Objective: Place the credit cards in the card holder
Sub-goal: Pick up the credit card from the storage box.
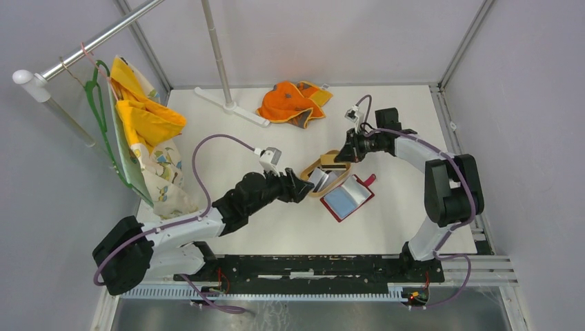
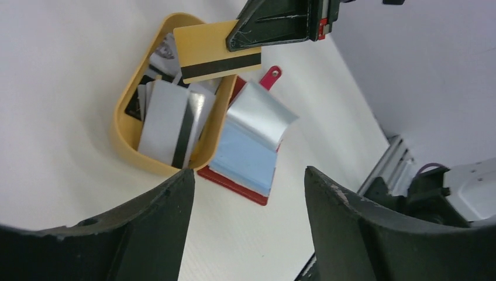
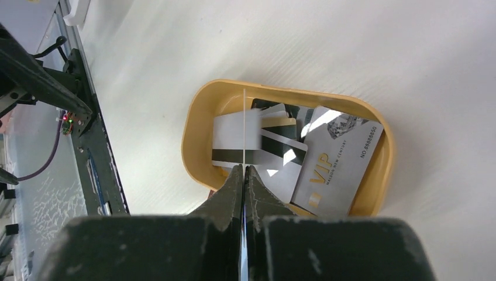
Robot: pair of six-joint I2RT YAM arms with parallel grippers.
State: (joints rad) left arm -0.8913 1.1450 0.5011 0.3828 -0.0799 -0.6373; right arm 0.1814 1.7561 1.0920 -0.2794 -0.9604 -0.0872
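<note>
Pinched flat between the closed fingers of the right claw (image 3: pixel 243 170) is a gold card (image 2: pixel 202 52) with a dark stripe. That wrist's own camera sees it edge-on as a thin line. The left wrist view shows its striped face, lifted above the far end of the tan tray (image 2: pixel 126 140).

Below it, the remaining credit cards (image 2: pixel 166 123) lie heaped in the tray, overlapping at odd angles. They are white and silver, several with black stripes, and one grey card is lettered VIP (image 3: pixel 333 170). None of them is in the card holder (image 2: pixel 245 158). It lies open on the table (image 1: pixel 262 227) right against the tray's side, nearer the right arm. Its red cover faces down, its pale blue lining faces up, and a silvery flap curls up from the middle.

On the tray's other side the left claw (image 2: pixel 248 175) hovers low, with its fingers spread wide and nothing between them.

Farther back on the table sits a crumpled orange cloth (image 1: pixel 293 103). At the left edge a yellow garment (image 1: pixel 148 117) hangs from a green hanger on a rail.
</note>
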